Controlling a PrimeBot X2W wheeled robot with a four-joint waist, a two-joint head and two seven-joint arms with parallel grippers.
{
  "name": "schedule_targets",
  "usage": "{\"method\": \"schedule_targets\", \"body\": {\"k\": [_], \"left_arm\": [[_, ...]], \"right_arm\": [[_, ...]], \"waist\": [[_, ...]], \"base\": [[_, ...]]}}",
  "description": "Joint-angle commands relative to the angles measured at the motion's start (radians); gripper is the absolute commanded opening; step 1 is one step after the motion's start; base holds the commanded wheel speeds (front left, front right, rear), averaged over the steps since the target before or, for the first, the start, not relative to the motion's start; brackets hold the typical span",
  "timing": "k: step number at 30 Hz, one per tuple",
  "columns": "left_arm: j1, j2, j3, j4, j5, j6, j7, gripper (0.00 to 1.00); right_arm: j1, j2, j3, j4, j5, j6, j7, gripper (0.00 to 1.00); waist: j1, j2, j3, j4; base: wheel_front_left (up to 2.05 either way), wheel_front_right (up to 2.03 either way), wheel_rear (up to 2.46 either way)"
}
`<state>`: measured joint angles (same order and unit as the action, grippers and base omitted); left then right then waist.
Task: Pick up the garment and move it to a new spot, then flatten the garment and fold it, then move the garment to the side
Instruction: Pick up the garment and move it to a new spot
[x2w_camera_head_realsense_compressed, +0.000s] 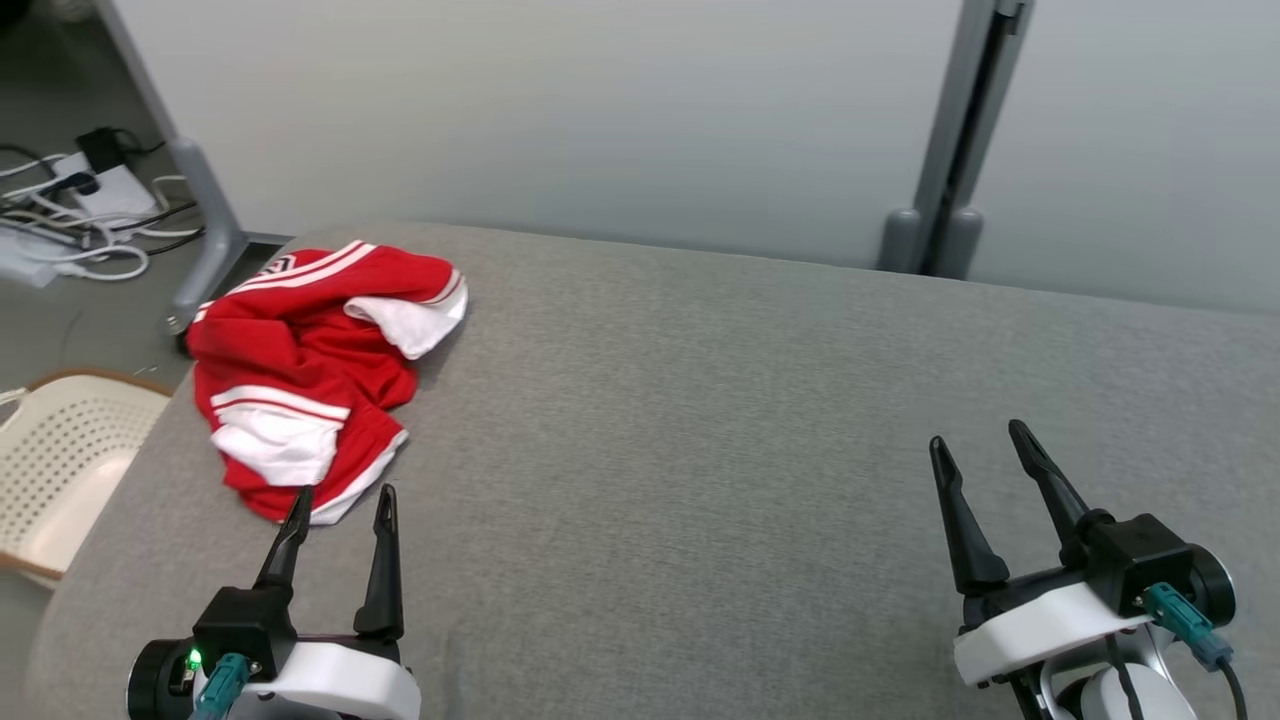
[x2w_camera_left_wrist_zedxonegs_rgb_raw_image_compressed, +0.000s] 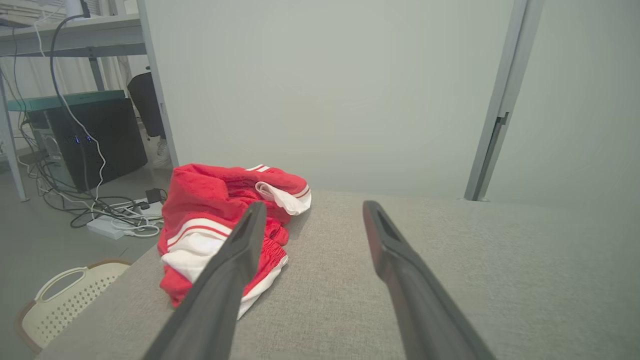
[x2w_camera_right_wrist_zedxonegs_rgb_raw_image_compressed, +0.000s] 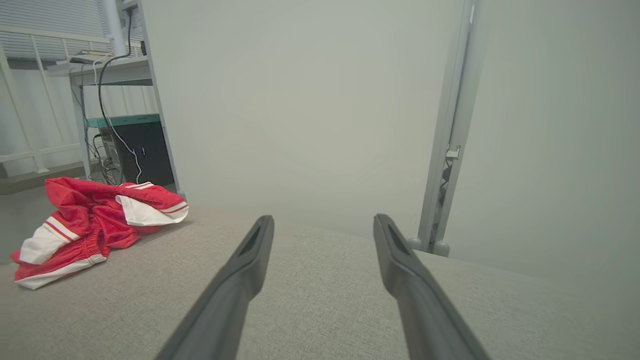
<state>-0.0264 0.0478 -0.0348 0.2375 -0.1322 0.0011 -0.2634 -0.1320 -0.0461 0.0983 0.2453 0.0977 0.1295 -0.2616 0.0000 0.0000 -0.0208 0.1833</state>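
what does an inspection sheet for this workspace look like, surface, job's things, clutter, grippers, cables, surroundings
surface: grey fabric pad, with one garment on it
job's things: red and white garment, crumpled at the pad's far left corner, not flattened or folded
clutter: nothing seen on the pad
grippers: left gripper open, tips raised above the pad, short of the garment; right gripper open over bare pad on the right, holding nothing
cables: tangle of cables on the floor, left of the pad
surroundings: pale basket on the floor at the pad's left; grey partition behind; dark box under a desk
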Motion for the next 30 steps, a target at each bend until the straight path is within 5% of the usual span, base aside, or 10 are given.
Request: {"method": "schedule_targets", "body": {"k": [1,16,30], "left_arm": [[0.001,0.005,0.007,0.004,0.006,-0.002,-0.002,1.0],[0.015,0.005,0.029,0.011,0.016,-0.015,-0.002,1.0],[0.014,0.005,0.041,0.015,0.0,-0.016,-0.002,1.0]], "right_arm": [[0.014,-0.008,0.001,0.004,0.009,0.002,-0.006,1.0],[0.022,-0.008,0.04,0.013,0.036,0.002,-0.006,1.0],[0.023,-0.008,0.053,0.012,0.044,0.002,-0.006,1.0]], "waist": [[0.0,0.0,-0.004,0.045],[0.0,0.0,-0.02,0.194],[0.0,0.0,-0.022,0.211]], "base": [[0.0,0.0,0.0],[0.0,0.0,0.0],[0.0,0.0,0.0]]}}
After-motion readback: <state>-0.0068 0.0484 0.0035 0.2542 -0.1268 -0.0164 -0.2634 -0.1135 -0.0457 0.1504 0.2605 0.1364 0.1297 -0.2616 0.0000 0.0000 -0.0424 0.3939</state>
